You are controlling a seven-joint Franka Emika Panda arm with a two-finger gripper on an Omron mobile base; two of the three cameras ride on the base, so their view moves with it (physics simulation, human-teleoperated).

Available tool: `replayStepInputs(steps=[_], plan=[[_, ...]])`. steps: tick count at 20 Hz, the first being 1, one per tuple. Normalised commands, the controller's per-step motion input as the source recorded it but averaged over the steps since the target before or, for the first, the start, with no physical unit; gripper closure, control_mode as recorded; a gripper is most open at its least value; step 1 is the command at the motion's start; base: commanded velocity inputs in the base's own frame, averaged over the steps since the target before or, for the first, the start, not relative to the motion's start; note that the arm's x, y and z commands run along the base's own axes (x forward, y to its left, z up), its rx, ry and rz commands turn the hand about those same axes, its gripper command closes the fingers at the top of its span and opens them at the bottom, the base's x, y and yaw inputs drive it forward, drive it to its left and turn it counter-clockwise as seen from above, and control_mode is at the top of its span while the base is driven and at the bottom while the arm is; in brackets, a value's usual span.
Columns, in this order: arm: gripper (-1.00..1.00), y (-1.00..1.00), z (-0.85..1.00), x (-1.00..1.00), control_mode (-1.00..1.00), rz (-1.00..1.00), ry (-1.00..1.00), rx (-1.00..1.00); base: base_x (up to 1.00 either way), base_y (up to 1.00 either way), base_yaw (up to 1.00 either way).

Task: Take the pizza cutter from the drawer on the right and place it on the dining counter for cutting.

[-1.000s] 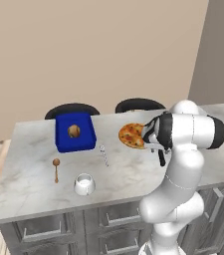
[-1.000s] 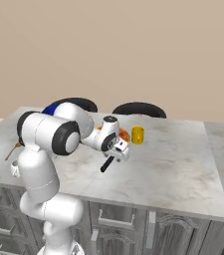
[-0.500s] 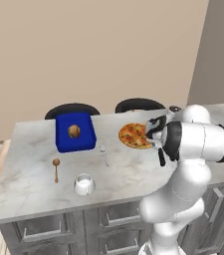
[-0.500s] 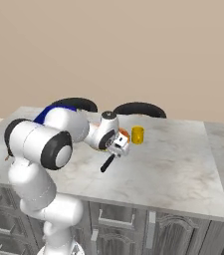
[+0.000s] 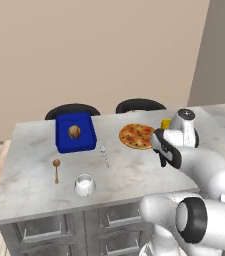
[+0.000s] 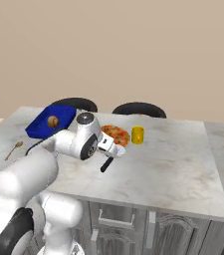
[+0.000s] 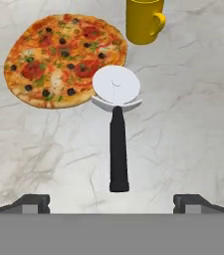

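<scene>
Now pizza cutter (image 7: pixel 117 124) flat on dining counter (image 7: pixel 183 129); gripper (image 7: pixel 111 201) apparently open.

Surface: dining counter (image 5: pixel 134 175), pale marble top over grey drawers.
Near the far edge: blue tray (image 5: pixel 74 132), pizza (image 5: pixel 137 136), yellow mug (image 6: pixel 137 135).
Beside the pizza: pizza cutter (image 7: pixel 117 134).
Nearer the front: wooden spoon (image 5: pixel 56 169), white bowl (image 5: pixel 84 184), thin silvery utensil (image 5: pixel 104 155).

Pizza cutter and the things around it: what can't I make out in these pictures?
- Cutter: left base view, arm covers most of it.
- Pizza: right base view, arm hides its near edge.
- Mug: left base view, mostly behind the arm.
- Thin utensil: left base view, too small to name.
- Drawer: inside not visible.
</scene>
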Motion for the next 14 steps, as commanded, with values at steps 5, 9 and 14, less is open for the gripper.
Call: replayStepInputs(steps=[5,9,14], plan=[[-1.0,0.43,0.79,-0.91,-1.0,0.0,-0.05,-0.11,0.0,0.0,0.0],[-1.0,0.33,0.83,-0.7,-1.0,0.0,-0.03,-0.07,0.0,0.0,0.0],[-1.0,0.19,0.96,-0.46,-1.0,0.01,0.0,0.0,0.0,0.0,0.0]])
